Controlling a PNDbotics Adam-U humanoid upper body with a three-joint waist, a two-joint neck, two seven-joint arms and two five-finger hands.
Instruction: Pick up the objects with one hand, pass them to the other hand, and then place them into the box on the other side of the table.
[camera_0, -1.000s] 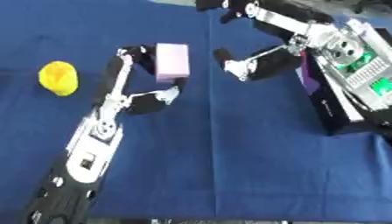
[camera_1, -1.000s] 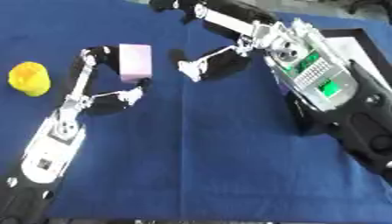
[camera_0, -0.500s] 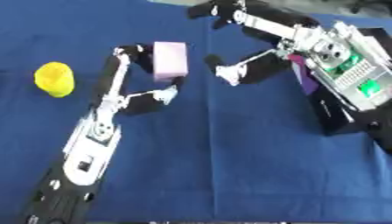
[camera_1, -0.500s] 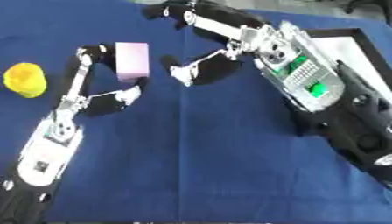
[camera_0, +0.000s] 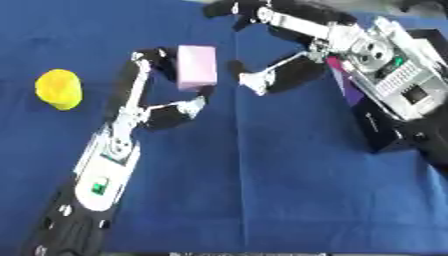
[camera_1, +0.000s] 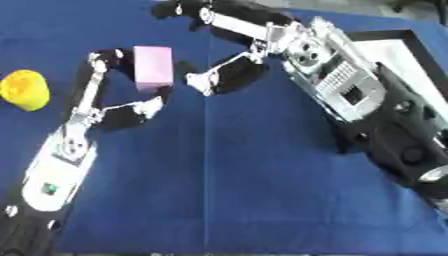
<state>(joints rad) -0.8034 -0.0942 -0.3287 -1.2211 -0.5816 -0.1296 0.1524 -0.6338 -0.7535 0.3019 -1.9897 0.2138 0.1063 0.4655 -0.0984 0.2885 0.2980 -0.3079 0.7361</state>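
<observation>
Fingers of your left hand (camera_0: 162, 102) clamp the pink block (camera_0: 197, 66), and your right hand (camera_0: 280, 75), fingers apart, hovers a short way off from it, ready for the handover.

From the head, my two eye views looked steeply down, close over the blue table (camera_0: 262, 190); both shared the pink block (camera_0: 197, 66) and black box (camera_1: 411, 45).

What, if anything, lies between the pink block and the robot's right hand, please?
Only bare blue cloth shows between the pink block, held by the left hand, and the open right hand, clearest in the left eye view.
</observation>
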